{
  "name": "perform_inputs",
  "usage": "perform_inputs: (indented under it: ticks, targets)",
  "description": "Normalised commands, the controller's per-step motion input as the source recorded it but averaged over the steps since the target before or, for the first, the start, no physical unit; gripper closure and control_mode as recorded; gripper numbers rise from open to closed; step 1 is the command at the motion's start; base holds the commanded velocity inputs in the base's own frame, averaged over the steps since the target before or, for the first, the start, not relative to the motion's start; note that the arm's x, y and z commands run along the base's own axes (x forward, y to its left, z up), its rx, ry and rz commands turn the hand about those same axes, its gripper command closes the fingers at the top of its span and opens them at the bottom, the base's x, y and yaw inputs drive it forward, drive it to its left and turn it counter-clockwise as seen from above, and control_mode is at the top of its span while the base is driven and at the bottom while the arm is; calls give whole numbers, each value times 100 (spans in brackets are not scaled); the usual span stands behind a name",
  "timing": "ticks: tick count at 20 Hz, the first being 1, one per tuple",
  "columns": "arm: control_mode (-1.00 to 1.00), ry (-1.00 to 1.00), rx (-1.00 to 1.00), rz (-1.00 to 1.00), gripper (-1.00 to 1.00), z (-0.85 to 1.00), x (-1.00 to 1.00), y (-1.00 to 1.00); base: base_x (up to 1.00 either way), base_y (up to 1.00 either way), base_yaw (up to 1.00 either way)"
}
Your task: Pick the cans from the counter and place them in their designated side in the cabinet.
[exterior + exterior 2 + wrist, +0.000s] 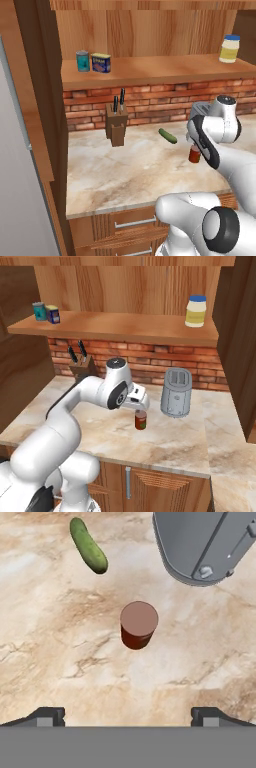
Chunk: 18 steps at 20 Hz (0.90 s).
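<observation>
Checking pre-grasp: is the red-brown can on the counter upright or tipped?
Upright: the red-brown can shows its round top to the hand view and stands on end in the right base view.

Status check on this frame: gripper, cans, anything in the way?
Gripper open, above red-brown can on counter. Blue can already on cabinet shelf. Toaster and cucumber near, not touching.
</observation>
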Motion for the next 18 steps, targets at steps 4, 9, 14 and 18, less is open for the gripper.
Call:
perform_inputs:
  ticks: [4, 9, 14, 18]
  targets:
    - [-100, 0, 0, 0, -100, -10, 17, -5, 0, 0, 0]
    - [-100, 0, 0, 0, -100, -12, 14, -7, 0, 0, 0]
    - [-100, 0, 0, 0, -100, -15, 13, -8, 0, 0, 0]
    - [-100, 0, 0, 0, -100, -16, 13, -4, 0, 0, 0]
